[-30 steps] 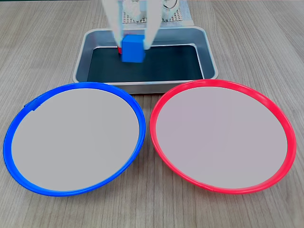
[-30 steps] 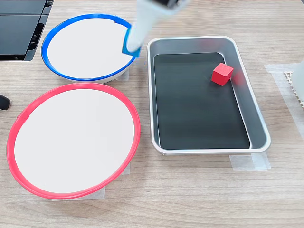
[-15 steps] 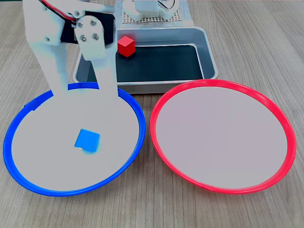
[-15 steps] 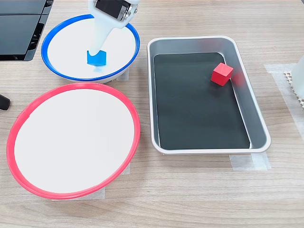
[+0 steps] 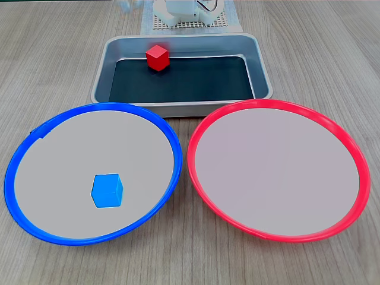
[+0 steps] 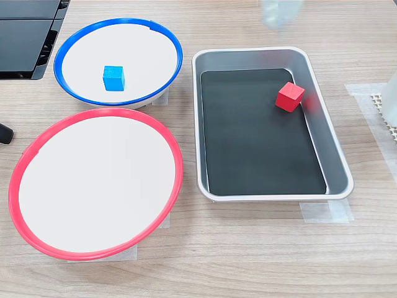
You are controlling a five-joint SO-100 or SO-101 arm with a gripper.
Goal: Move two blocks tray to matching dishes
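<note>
With the bright blue cube (image 5: 107, 190) delivered into the blue-rimmed round dish (image 5: 35, 133), the glossy red cube (image 5: 157, 57) in the silver metal tray's (image 5: 178, 108) far-left corner must be grasped next; the jaws are almost shut and empty.

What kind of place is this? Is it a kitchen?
Probably not a kitchen; more likely a robot practice table. A wood-grain tabletop holds a metal tray taped down, colour-matched dishes, a blue-rimmed dish and a red-rimmed dish, and toy blocks, no food.
</note>
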